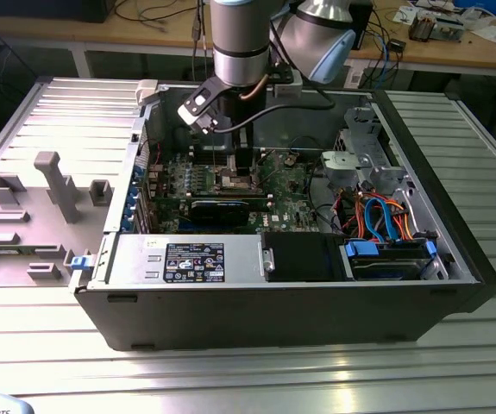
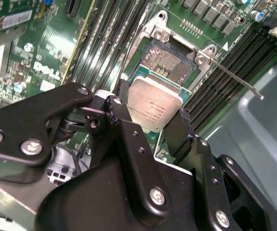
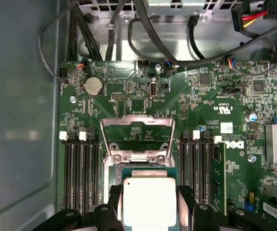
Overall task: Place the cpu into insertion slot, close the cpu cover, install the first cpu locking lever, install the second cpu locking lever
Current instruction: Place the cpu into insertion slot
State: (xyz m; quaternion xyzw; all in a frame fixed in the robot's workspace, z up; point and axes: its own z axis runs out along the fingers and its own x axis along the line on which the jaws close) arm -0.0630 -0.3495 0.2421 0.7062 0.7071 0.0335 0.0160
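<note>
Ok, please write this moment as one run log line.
gripper: shut on cpu | cpu: over insertion slot, not seated | cpu cover: open

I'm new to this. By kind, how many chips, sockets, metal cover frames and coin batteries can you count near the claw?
cpu, gripped by the gripper: 1
insertion slot, uncovered: 1
cpu cover, raised open: 1
coin battery: 1
Total: 4
</note>
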